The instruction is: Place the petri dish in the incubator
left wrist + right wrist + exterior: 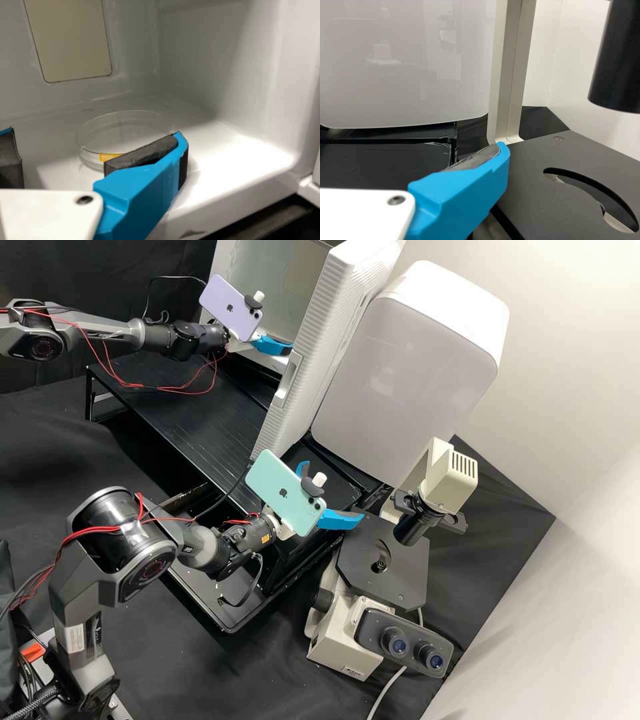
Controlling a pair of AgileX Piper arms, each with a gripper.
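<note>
Dish is in: the petri dish (125,130) sits flat on the incubator (225,75) floor. Your left tool (92,137) is inside the chamber, spread wide and gripping nothing. One finger is right at the dish rim; I can't tell if it touches. Your right tool (341,519) is open and empty, by the microscope stage (383,560). Placement looks done to me — what's left is backing your left arm out without clipping the dish.
</note>
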